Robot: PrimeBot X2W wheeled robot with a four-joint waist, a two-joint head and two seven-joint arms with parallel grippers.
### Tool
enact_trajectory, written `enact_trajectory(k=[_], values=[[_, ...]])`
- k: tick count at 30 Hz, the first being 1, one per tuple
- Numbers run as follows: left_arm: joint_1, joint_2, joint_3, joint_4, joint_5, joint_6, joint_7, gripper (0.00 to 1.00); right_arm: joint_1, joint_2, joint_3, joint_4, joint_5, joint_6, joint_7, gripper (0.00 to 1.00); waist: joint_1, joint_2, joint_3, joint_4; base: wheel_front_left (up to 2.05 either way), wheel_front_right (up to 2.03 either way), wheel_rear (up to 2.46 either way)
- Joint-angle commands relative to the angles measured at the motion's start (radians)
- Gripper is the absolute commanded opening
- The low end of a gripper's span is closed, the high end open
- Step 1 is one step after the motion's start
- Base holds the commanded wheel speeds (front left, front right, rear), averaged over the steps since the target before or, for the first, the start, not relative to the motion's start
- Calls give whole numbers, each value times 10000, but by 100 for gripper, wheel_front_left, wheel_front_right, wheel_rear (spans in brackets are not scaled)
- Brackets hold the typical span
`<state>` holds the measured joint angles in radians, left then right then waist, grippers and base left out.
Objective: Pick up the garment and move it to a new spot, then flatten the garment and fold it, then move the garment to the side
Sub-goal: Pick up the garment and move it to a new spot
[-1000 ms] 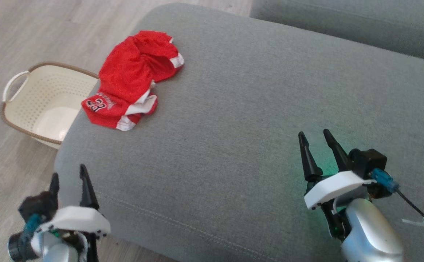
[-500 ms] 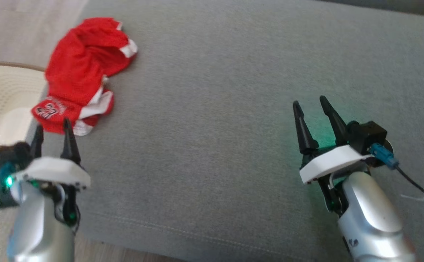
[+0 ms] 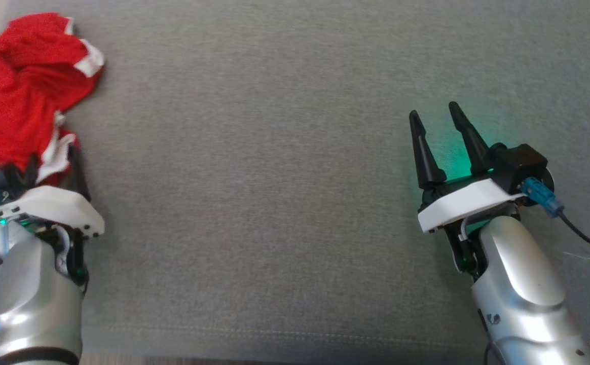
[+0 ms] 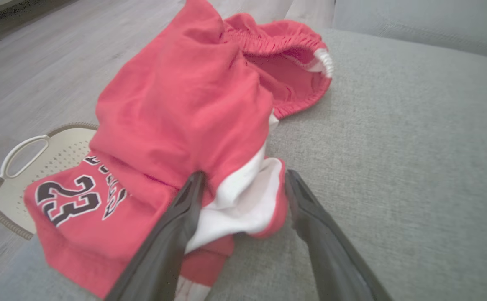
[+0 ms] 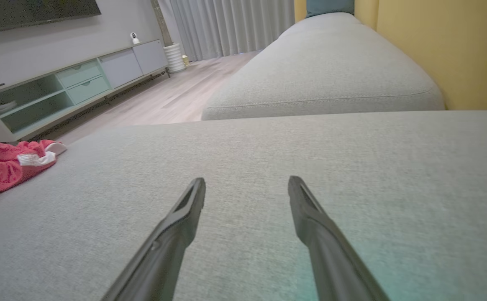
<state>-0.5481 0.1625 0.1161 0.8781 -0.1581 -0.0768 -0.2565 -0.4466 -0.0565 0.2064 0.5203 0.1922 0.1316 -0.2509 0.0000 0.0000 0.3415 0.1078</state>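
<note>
Left pincer [image 4: 244,180], wide open and empty, straddles a white-lined fold [image 4: 239,209] of the crumpled bright red mesh sports garment [image 4: 176,104], light, limp cloth likely best pinched there.

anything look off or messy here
The garment is bunched in a heap at the left edge of the cushion, white lining turned out, its numbered end near the edge beside the basket. The open left gripper straddles the white fold. Nothing looks spilled or damaged.
</note>
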Motion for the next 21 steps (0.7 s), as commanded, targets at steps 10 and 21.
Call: enact_trajectory(k=[10,21], values=[[-754,885,576,607,365,1267,-53,0,-200,62,-81,-358,15,-9,-109,100,0,0,75,-497,0,0,0],[-1018,975,131,-1845,836,844,-53,0,2,62,-320,-370,452,-9,-109,100,0,0,-517,-738,0,0,0]])
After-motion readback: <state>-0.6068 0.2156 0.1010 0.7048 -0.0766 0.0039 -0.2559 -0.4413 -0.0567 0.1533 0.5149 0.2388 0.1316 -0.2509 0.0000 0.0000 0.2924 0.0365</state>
